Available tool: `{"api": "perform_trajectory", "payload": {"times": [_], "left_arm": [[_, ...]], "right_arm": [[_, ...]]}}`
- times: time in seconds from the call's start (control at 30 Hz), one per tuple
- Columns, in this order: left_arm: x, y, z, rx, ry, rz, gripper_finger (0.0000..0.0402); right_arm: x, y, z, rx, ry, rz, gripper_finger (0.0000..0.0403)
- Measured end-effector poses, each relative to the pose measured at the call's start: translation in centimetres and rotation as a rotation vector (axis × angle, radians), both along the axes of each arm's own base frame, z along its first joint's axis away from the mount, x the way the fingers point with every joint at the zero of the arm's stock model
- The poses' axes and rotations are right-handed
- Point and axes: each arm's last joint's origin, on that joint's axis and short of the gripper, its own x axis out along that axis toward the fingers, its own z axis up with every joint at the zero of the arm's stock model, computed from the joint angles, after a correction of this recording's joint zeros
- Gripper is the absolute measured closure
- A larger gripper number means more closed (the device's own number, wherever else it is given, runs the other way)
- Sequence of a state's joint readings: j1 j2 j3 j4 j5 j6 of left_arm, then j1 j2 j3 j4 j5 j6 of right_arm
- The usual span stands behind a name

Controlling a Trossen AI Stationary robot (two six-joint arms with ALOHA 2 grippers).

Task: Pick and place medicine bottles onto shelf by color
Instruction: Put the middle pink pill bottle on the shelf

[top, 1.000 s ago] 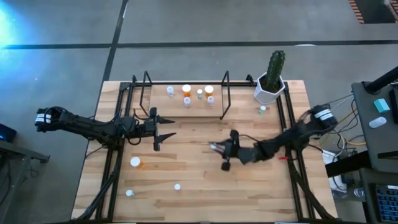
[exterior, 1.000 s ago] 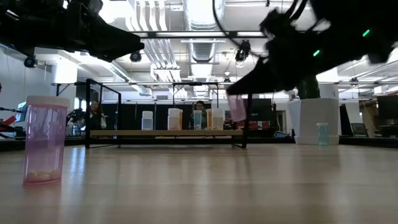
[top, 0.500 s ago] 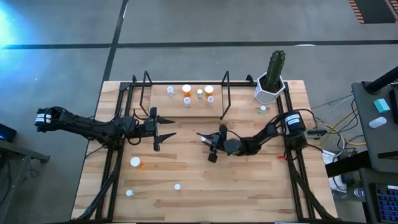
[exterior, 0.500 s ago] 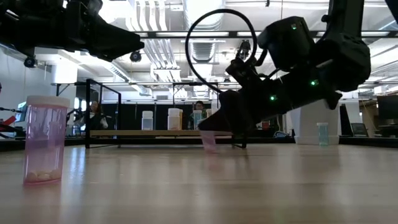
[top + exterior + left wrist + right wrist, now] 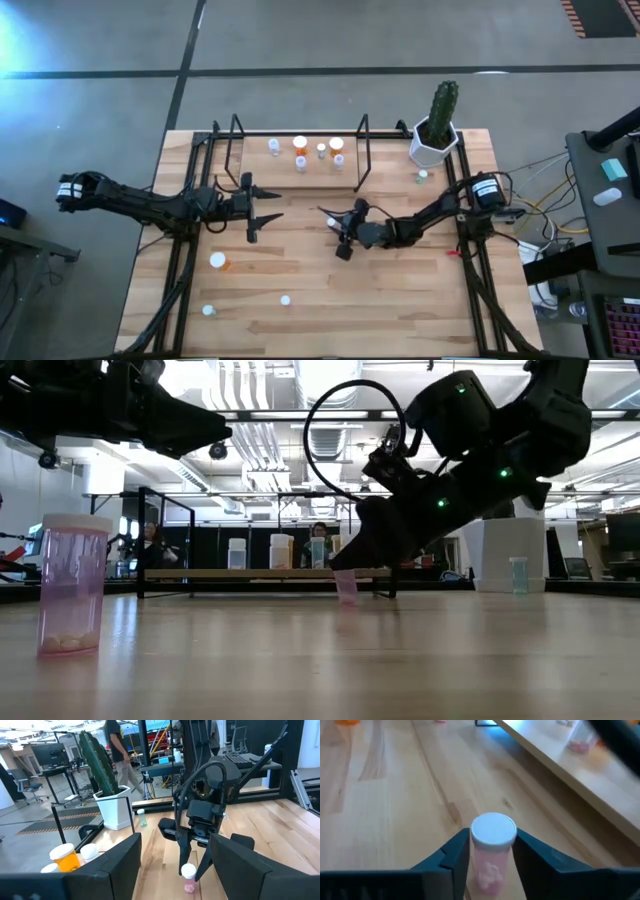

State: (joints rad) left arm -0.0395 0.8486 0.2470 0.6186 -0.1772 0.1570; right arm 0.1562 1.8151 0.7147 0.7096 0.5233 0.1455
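A small pink bottle with a white cap (image 5: 492, 831) stands upright on its base on the table (image 5: 346, 587), a little in front of the shelf (image 5: 270, 172). My right gripper (image 5: 335, 226) reaches in low from the right, one finger on each side of the bottle, slightly apart. The shelf holds several bottles, among them orange ones (image 5: 300, 145) and a clear one (image 5: 274, 146). My left gripper (image 5: 268, 210) hangs open above the table's left half and holds nothing. My right gripper's fingers (image 5: 455, 855) flank the pink bottle's cap (image 5: 188, 869), coming nearly level from the table's right. The left wrist view shows a gap on one side. Whether the other finger touches the cap I cannot tell. The bottle stands upright on the table.
Loose bottles stand on the table: an orange one (image 5: 218, 261), two white-capped ones (image 5: 285, 299) (image 5: 208, 310), a greenish one (image 5: 422, 175) beside the cactus pot (image 5: 435, 135), and a pink one (image 5: 72, 585) close to the low camera. The near right of the tabletop is bare wood.
My right gripper has gone toward the table's left and down, carrying the pink bottle. The bottle hung clear of the table a second ago; now it stands upright on the wood in front of the shelf.
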Motion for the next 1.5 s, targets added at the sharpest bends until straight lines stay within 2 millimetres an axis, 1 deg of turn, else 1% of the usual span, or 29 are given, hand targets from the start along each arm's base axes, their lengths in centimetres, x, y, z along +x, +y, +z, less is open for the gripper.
{"api": "perform_trajectory", "payload": {"times": [0.2, 0.33, 0.57, 0.67, 0.8, 0.97, 1.13, 1.27, 1.5], "left_arm": [[0.0, 0.0, 0.0, 0.000, 0.000, 0.000, 0.0183], [0.0, 0.0, 0.0, 0.000, 0.000, -0.001, 0.0183], [0.0, 0.0, 0.0, 0.000, -0.001, -0.001, 0.0183], [0.0, 0.0, 0.0, 0.000, 0.000, -0.001, 0.0183], [0.0, 0.0, 0.0, 0.000, 0.000, -0.001, 0.0183], [0.0, 0.0, 0.0, 0.000, 0.000, -0.001, 0.0183], [0.0, 0.0, 0.0, 0.004, 0.000, -0.001, 0.0183], [0.0, 0.0, 0.0, 0.004, 0.000, -0.001, 0.0183], [0.0, 0.0, 0.0, 0.006, 0.000, -0.001, 0.0183]], "right_arm": [[-0.3, 0.0, 0.2, 0.025, 0.036, -0.017, 0.0215], [-0.5, -0.1, 0.7, 0.024, 0.043, -0.017, 0.0191], [-0.4, -0.1, 4.6, 0.023, 0.095, -0.022, 0.0158], [-0.2, 0.0, 5.4, 0.030, 0.126, -0.002, 0.0153], [0.1, -0.2, 4.8, 0.040, 0.154, 0.013, 0.0162], [0.4, -0.9, 3.4, 0.051, 0.185, -0.020, 0.0179], [0.6, -0.9, 3.0, 0.047, 0.192, -0.013, 0.0195], [0.8, -0.9, 3.1, 0.048, 0.185, -0.013, 0.0225], [0.9, -0.9, 3.3, 0.049, 0.177, -0.013, 0.0294]]}}
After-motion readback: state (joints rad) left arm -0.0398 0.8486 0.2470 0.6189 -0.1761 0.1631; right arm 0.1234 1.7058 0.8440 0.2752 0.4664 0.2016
